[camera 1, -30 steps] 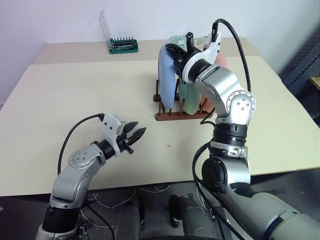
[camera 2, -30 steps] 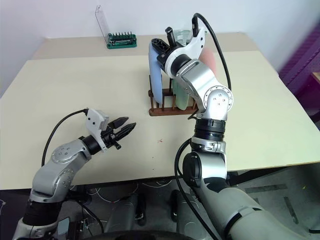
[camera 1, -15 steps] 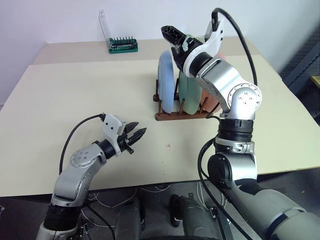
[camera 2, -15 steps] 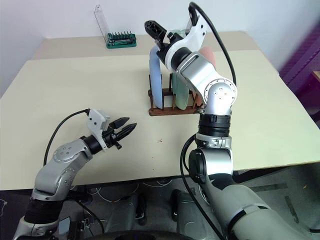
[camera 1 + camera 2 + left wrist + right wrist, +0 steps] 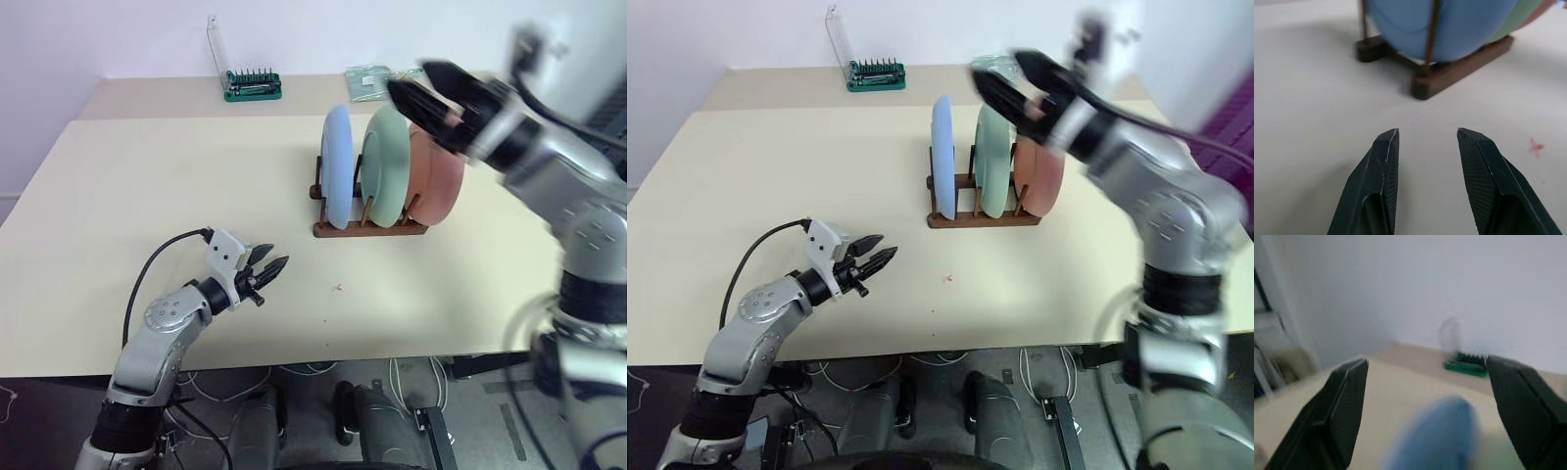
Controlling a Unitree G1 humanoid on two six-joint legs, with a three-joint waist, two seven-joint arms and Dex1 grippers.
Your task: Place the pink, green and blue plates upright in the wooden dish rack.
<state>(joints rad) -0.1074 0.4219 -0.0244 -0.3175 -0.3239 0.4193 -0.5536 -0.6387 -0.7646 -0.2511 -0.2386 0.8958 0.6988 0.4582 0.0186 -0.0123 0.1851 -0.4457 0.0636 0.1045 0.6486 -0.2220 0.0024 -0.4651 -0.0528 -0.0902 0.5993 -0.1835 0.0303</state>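
The wooden dish rack (image 5: 370,228) stands mid-table with three plates upright in it: the blue plate (image 5: 337,164) on the left, the green plate (image 5: 386,164) in the middle, the pink plate (image 5: 441,176) on the right. My right gripper (image 5: 411,82) hovers open and empty above the plates, blurred with motion; its wrist view looks past wide-spread fingers (image 5: 1347,396) at the blue plate (image 5: 1442,431). My left gripper (image 5: 270,265) is low over the table near the front left, open and empty, pointing at the rack (image 5: 1459,68).
A green tool holder (image 5: 251,84) with a clear back stands at the far edge of the table. A flat packet (image 5: 369,77) lies behind the plates. A small red mark (image 5: 338,288) is on the tabletop in front of the rack.
My right gripper let go of the blue plate, opened wide, and swung up and to the right. The blue plate stays upright in the rack. The camera view shifted; the left arm sank slightly.
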